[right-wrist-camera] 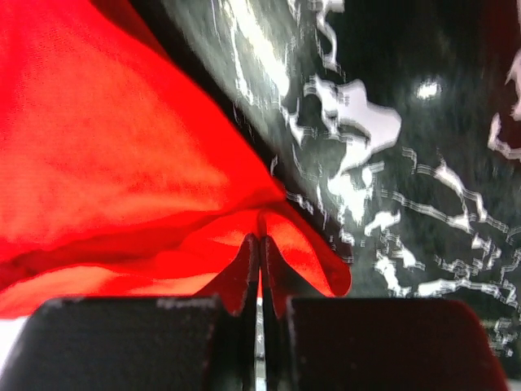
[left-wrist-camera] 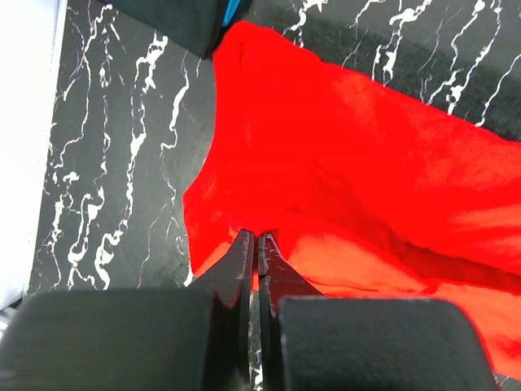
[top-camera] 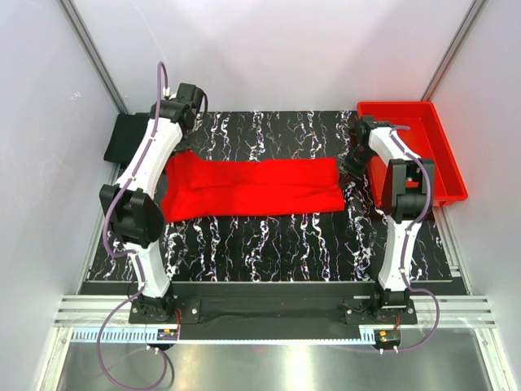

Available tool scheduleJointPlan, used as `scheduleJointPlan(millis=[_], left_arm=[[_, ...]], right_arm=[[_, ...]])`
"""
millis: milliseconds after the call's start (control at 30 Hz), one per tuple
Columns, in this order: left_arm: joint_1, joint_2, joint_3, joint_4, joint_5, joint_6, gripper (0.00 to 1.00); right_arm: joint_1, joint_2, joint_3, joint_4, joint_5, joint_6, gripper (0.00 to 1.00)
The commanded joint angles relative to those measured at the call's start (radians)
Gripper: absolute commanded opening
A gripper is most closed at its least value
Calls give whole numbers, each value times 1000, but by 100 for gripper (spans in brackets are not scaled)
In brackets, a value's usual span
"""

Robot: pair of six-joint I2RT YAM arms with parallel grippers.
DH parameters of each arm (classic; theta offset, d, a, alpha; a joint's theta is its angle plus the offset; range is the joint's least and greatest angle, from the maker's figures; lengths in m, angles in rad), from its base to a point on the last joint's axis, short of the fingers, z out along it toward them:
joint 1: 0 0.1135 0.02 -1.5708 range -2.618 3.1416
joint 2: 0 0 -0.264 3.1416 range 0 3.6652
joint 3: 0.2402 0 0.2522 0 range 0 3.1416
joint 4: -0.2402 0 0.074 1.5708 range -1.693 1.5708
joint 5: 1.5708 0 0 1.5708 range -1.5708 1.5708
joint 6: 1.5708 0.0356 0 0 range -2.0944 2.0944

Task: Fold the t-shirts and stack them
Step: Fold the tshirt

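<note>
A bright red t-shirt lies as a long band across the marbled black table. My left gripper is at its far left end, and the left wrist view shows the gripper shut, with a sliver of the red t-shirt pinched at its edge. At the shirt's right end, my right gripper is also shut; in the right wrist view the gripper pinches a raised fold of the red cloth. A folded black t-shirt with a blue edge sits at the table's far left.
A rigid red plastic bin stands at the back right, right beside the right arm. Pale walls close in the table on both sides and behind. The marbled table surface shows in front of the shirt.
</note>
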Motion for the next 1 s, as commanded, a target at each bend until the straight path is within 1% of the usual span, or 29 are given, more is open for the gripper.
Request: scheduleJointPlan(millis=[0, 233, 333, 367, 400, 433, 467, 500, 533, 567, 600, 633, 667, 700, 733, 767, 800, 833, 867, 900, 933, 967], left_arm=[[5, 37, 70, 25, -2, 17, 0], [6, 77, 72, 59, 12, 42, 0], [5, 97, 73, 80, 19, 45, 0], [6, 102, 77, 96, 24, 47, 0], [6, 113, 81, 103, 25, 48, 0], [6, 119, 92, 125, 30, 53, 0], [6, 125, 93, 140, 51, 59, 2], [6, 140, 95, 158, 61, 71, 10], [6, 148, 93, 203, 77, 83, 23], [5, 159, 106, 221, 109, 97, 31], [5, 175, 130, 228, 95, 114, 40], [6, 214, 165, 188, 78, 114, 53], [6, 235, 263, 148, -9, 107, 73], [6, 237, 267, 116, -54, 88, 83], [6, 158, 229, 126, -85, 82, 98], [8, 106, 163, 135, -123, 74, 99], [9, 52, 39, 146, -140, 61, 99], [9, -75, -48, 186, -148, 62, 99], [18, -129, -124, 198, -148, 59, 99], [28, -189, -261, 203, -137, 32, 99], [41, -238, -322, 197, -117, 13, 99], [73, -331, -380, 194, -63, -21, 98]], right_arm=[[-7, 51, 64, -11, -32, 11, 1], [-15, 99, 115, -25, -42, 9, 8], [-13, 107, 130, -31, -55, 3, 14], [-15, 107, 138, -31, -55, -3, 23], [-13, 107, 143, -33, -58, -6, 26], [-13, 107, 149, -45, -55, -11, 32], [-15, 99, 156, -53, -52, -23, 39], [-15, 91, 163, -56, -44, -29, 49], [-15, 82, 164, -67, -36, -34, 52], [-12, 58, 164, -73, -26, -45, 54], [-10, 42, 163, -74, -18, -49, 59], [-8, 25, 157, -77, -13, -57, 59], [-7, -13, 144, -79, -4, -66, 60], [2, -31, 134, -79, 8, -71, 62], [8, -51, 120, -70, 8, -74, 63], [14, -92, 77, -61, 5, -77, 64], [27, -113, 54, -39, -1, -77, 69], [33, -133, 29, -31, -4, -78, 72], [38, -172, -21, -21, -7, -81, 74], [44, -192, -49, -10, -25, -85, 75], [47, -215, -79, 20, -38, -85, 78], [47, -255, -139, 37, -68, -95, 79]])
